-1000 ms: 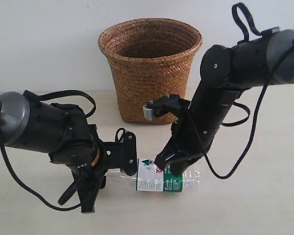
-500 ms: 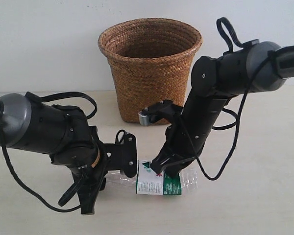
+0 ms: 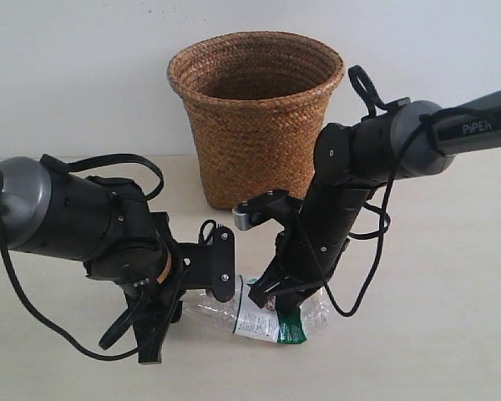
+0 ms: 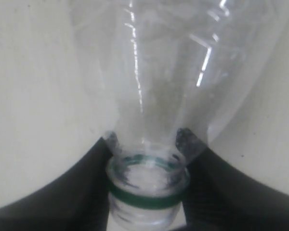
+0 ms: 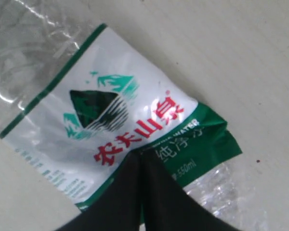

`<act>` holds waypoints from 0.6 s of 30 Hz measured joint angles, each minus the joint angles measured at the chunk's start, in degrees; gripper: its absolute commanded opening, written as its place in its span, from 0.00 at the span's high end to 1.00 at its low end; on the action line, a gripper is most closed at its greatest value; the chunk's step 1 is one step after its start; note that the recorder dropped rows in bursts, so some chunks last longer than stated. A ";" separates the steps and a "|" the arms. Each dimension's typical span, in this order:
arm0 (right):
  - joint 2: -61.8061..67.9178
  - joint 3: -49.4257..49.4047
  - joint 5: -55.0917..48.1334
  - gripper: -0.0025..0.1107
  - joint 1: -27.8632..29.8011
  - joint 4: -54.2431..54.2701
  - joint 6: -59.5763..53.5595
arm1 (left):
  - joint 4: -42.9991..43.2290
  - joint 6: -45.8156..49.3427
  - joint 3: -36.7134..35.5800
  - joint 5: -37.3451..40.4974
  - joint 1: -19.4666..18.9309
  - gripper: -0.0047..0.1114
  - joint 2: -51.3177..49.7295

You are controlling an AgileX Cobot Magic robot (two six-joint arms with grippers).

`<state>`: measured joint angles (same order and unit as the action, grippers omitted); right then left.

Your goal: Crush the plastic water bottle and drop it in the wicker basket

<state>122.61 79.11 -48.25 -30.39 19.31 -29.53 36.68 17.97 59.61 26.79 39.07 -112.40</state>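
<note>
Clearly the crushing is under way. The small clear ribbed plastic water bottle (image 3: 271, 322), with its green-and-white label, lies on its side on the pale tabletop (image 3: 434, 334) between the two pincers, and it looks buckled near the middle. The left pincer (image 4: 148, 144) is clamped on the bottle's neck, with a black finger on either side just above the green ring. The right pincer (image 5: 140, 159) has its fingers pressed together into one blunt tip, which bears down on the label beside the red characters.

To do this well, I judge the left pincer should grip the neck firmly so the round body cannot roll or skid from under the tip. The right pincer should push straight down on the midline, not off to one flank. No cap shows on the neck, so air should escape as the walls fold.

The tall brown woven wicker basket (image 3: 259, 142) stands beyond the right pincer, well apart from the bottle. Its flared rim sits higher than both pincer tips, so the carry will need a good lift. Bare tabletop lies open outward of the right pincer, and no table edge shows near either tip.
</note>
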 measured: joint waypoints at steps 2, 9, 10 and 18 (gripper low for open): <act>0.40 0.38 -0.66 0.98 0.13 0.45 0.00 | -0.23 0.13 0.00 0.00 0.00 0.93 0.00; 0.79 0.89 -1.87 0.98 0.85 1.66 0.00 | -0.70 0.25 0.00 -0.11 0.00 0.93 0.00; 0.68 0.89 -2.00 0.98 1.00 1.81 0.00 | -0.88 0.25 0.00 -0.11 0.00 0.93 0.00; -2.57 -0.42 -2.96 0.98 1.46 1.29 0.19 | -2.41 2.21 0.00 -0.68 0.23 0.93 0.00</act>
<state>120.04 78.69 -51.21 -28.93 20.59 -29.33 34.27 20.18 59.61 26.11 39.31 -112.40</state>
